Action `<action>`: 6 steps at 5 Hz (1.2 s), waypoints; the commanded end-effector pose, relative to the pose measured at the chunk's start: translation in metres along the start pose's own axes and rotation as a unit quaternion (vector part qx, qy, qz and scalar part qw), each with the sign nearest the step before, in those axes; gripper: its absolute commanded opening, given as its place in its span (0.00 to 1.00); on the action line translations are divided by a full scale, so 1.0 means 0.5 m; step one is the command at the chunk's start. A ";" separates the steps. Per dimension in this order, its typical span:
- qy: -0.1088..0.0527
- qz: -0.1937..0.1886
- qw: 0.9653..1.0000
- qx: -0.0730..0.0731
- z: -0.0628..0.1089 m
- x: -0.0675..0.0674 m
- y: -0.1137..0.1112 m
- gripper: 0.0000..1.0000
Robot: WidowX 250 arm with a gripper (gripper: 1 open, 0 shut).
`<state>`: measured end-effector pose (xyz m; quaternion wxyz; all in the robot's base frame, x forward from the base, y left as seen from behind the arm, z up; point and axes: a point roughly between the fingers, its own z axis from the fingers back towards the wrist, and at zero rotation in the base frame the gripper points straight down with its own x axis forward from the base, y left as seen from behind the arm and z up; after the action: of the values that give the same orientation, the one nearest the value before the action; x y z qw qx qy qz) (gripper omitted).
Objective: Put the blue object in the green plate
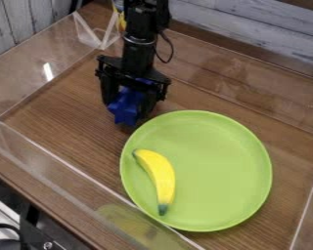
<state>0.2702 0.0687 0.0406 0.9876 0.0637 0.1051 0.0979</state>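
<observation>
The blue object is a small deep-blue block, seen just past the left rim of the green plate. My gripper comes straight down on it, black fingers on either side, shut on the block. The block's lower end shows below the fingers and seems a little above the wooden table. A yellow banana lies on the plate's near left part.
Clear plastic walls surround the wooden table on the left and front. A grey plank wall runs behind. Bare wood lies left of the gripper and behind the plate.
</observation>
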 end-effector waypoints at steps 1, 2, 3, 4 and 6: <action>-0.047 -0.007 0.999 0.004 0.059 0.015 0.003 0.00; -0.049 -0.013 0.999 0.005 0.065 0.016 0.002 0.00; -0.050 -0.018 0.999 0.005 0.068 0.018 0.002 0.00; -0.050 -0.022 0.998 0.005 0.069 0.021 0.002 0.00; -0.053 -0.029 0.998 0.005 0.071 0.029 0.001 0.00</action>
<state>0.2819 0.0696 0.0507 0.9911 0.0661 0.0938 0.0681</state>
